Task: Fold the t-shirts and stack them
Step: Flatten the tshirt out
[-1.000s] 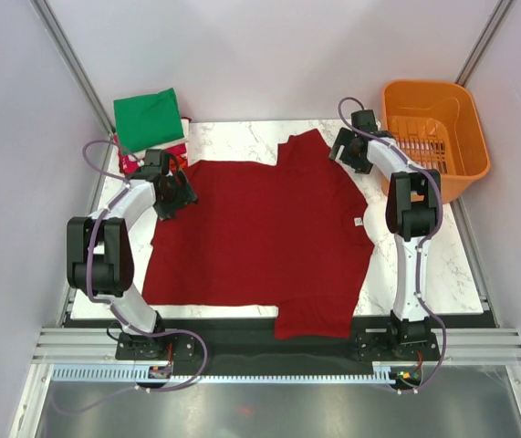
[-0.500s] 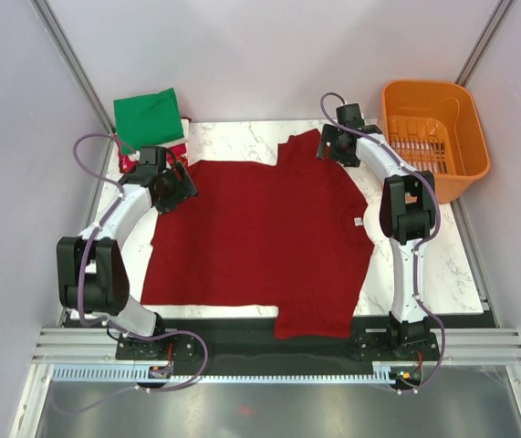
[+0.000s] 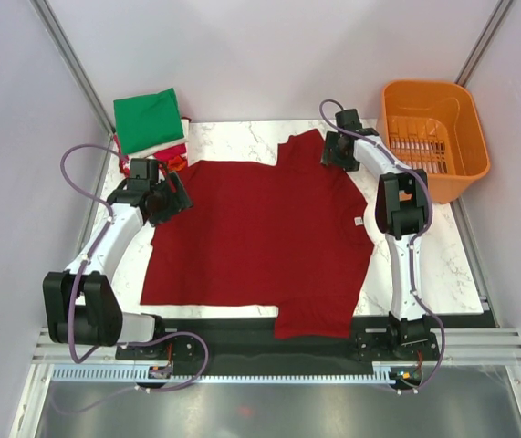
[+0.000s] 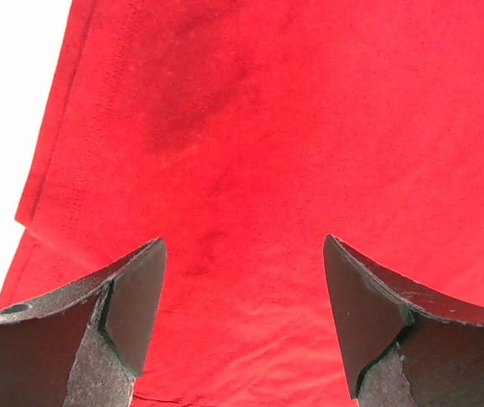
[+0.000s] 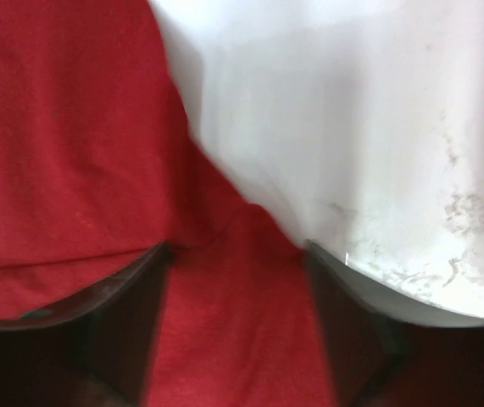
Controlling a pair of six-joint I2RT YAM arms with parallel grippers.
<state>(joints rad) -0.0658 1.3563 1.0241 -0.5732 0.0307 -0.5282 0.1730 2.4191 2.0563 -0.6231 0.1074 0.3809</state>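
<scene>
Only the overhead view shows the green t-shirt (image 3: pixel 148 119) at 11 o'clock; the dark red t-shirt (image 3: pixel 260 237) lies flat at centre. Wrist views: left gripper (image 4: pixel 242 246) spread over its cloth, right gripper (image 5: pixel 237 246) spread astride its edge

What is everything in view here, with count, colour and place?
dark red t-shirt: 1, dark red, spread flat mid-table
green t-shirt: 1, green, folded, topping the far-left pile
other folded t-shirts: count unclear, white and pink-red edges, under the green one
basket: 1, orange, far right corner
table: 1, white marble, under everything
left hand: 1, black, open, over the red shirt's far left corner
right hand: 1, black, open, at its far sleeve
</scene>
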